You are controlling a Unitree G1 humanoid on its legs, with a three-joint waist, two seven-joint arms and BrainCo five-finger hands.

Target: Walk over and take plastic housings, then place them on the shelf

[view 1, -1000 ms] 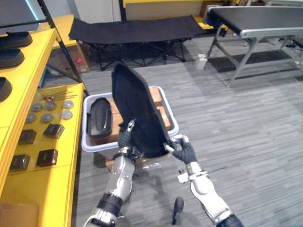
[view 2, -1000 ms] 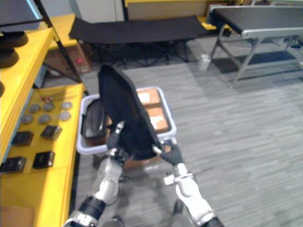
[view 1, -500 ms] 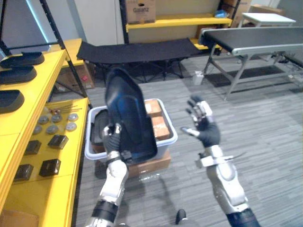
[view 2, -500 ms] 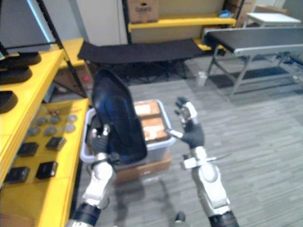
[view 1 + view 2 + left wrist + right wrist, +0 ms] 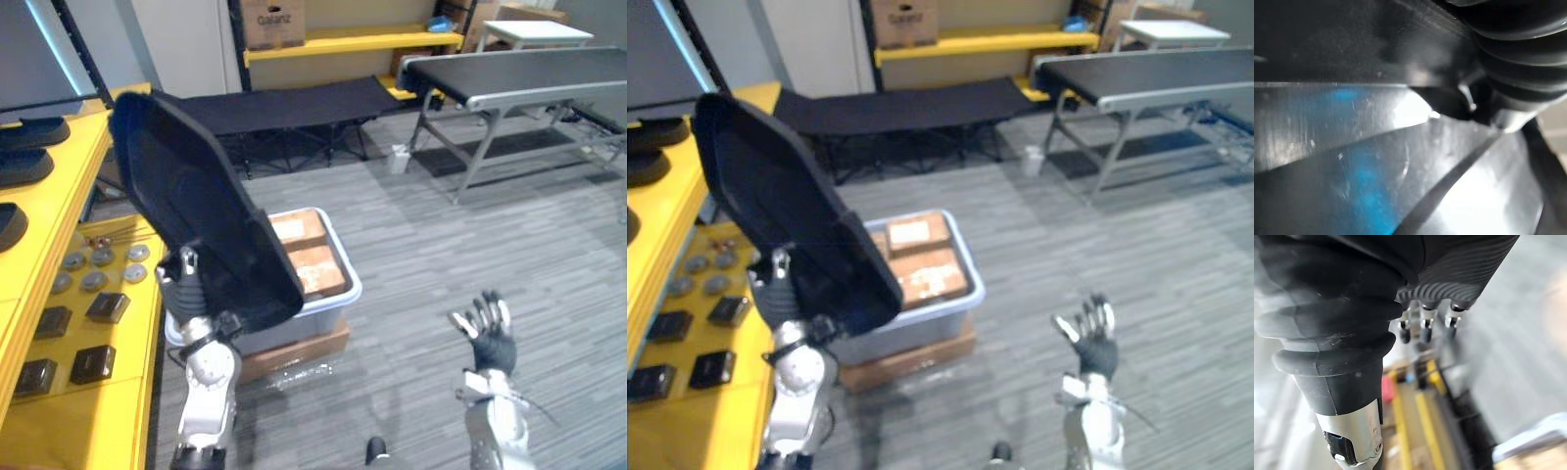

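Left hand (image 5: 186, 284) clamps plastic housing (image 5: 196, 206) at lower edge, frame left. Stiff glossy shell, likely light, slippery, top-heavy: steady rim with your right hand (image 5: 487, 343), spread empty lower right.

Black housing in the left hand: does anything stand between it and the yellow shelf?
Nothing visible does. The left hand holds the black housing up beside the yellow shelf, with only air between.
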